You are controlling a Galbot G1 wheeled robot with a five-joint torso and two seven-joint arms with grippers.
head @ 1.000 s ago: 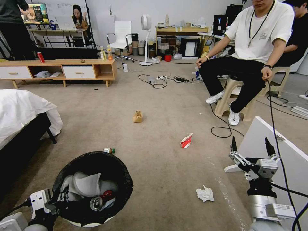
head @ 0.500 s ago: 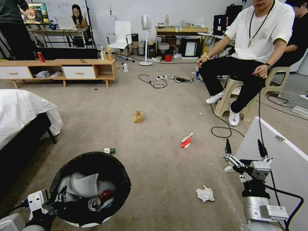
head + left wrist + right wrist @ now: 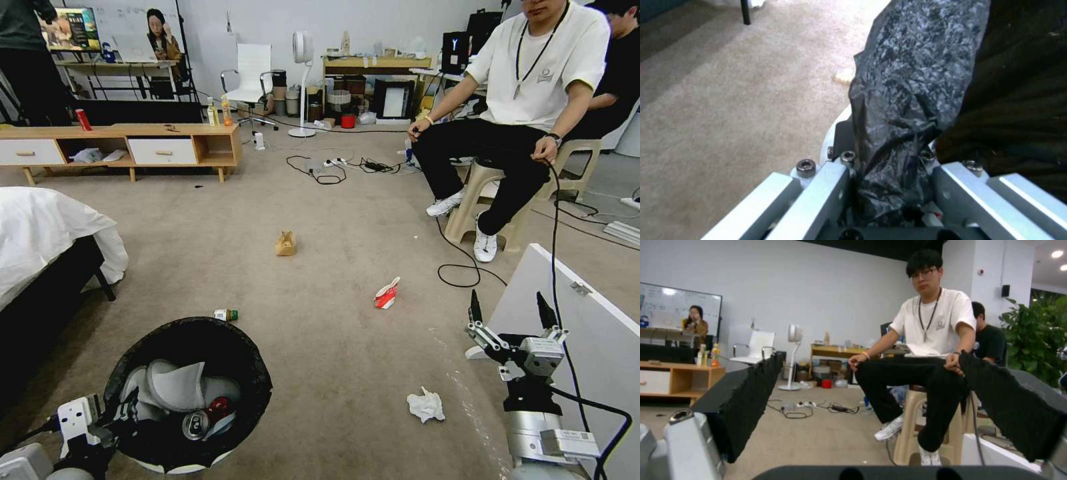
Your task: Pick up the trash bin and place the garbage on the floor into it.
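1. The trash bin (image 3: pixel 190 393) has its near rim just above the head view's bottom edge, and its black liner hides most of the white wall.
2. The left gripper (image 3: pixel 123 417) bites the liner; its fingertips are buried in plastic.
3. The small bottle (image 3: pixel 226 315) on the floor (image 3: pixel 333 227) is too small to read.

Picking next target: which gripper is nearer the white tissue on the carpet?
Right. The right gripper, jaws open, hangs just beyond the tissue, toward the robot's right. The left gripper is clamped on the bin rim, across the bin from it.
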